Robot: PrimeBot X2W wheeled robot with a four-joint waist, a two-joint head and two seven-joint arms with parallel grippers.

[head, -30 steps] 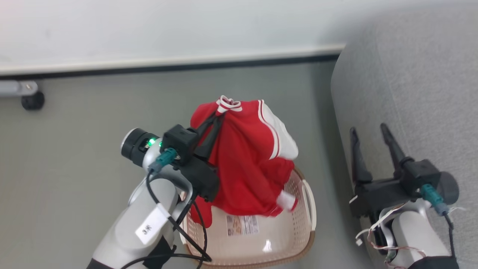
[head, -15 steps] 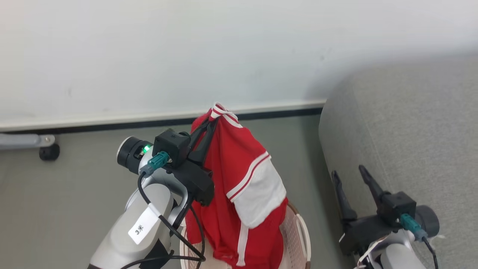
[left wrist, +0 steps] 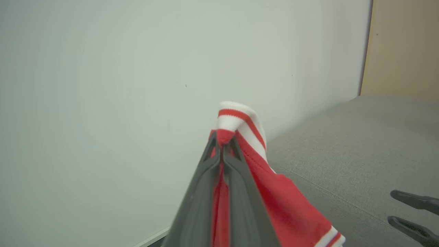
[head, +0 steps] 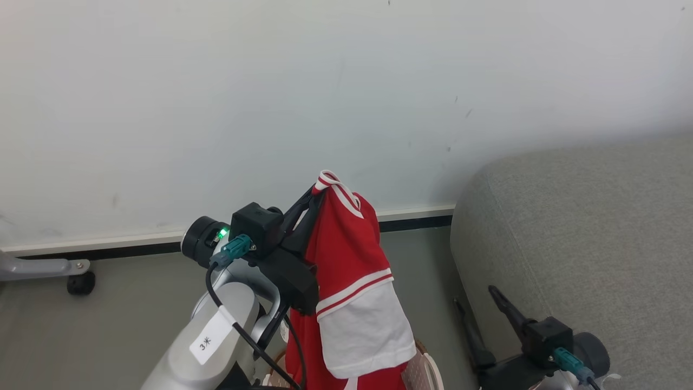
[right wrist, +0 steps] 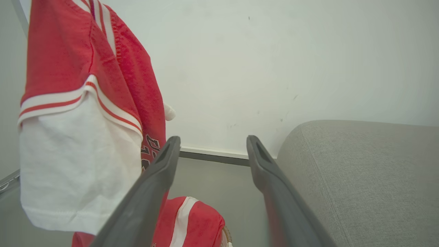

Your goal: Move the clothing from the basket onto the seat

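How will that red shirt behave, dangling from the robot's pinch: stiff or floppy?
Probably floppy: the red shirt hangs in limp folds from the striped trim pinched by the left gripper. Likely light, since that small pinch holds it up. It would probably slump into a heap in the basket below.

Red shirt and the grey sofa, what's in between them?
Head view: bare floor separates red shirt from sofa, with the open right gripper low beside the sofa.

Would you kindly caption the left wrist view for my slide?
Left gripper shut on red striped clothing, grey seat beyond.
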